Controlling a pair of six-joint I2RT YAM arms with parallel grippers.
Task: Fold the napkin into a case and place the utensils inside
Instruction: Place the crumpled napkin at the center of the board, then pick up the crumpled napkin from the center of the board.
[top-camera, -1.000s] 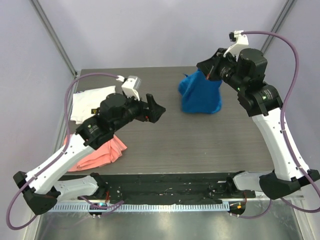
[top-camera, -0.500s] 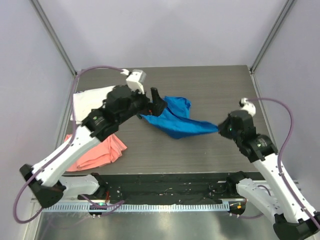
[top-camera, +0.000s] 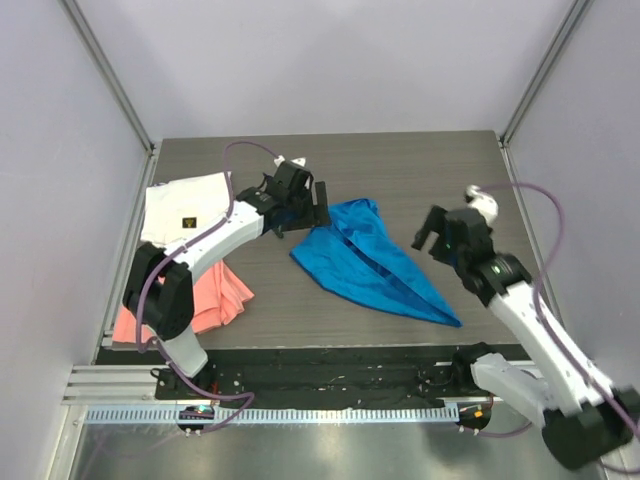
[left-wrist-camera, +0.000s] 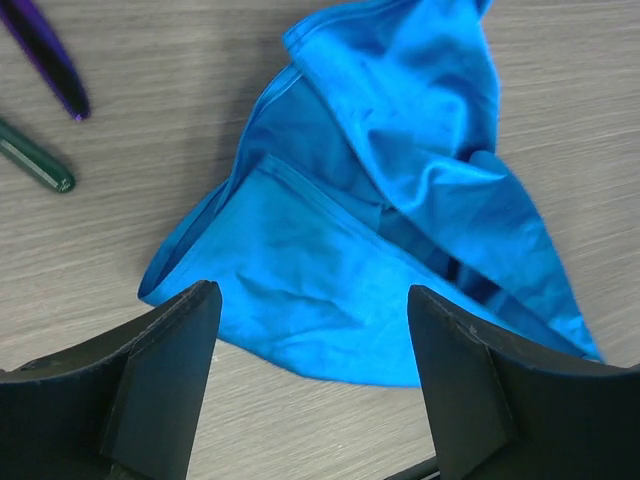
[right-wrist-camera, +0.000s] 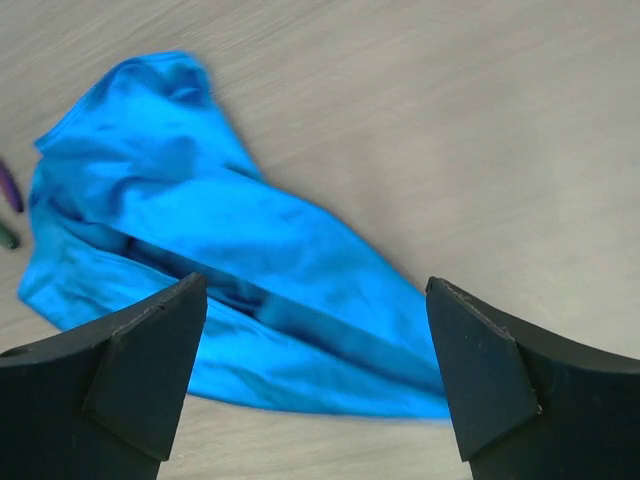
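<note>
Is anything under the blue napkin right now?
Cannot tell: the crumpled napkin covers the table beneath it. The purple utensil and the green-handled utensil lie uncovered beside it.

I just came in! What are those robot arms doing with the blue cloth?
Two robot arms are meant to fold the blue napkin. It lies crumpled on the table, not folded yet. The left pincer and right pincer are open above it, holding nothing. The purple utensil and green utensil wait nearby.
</note>
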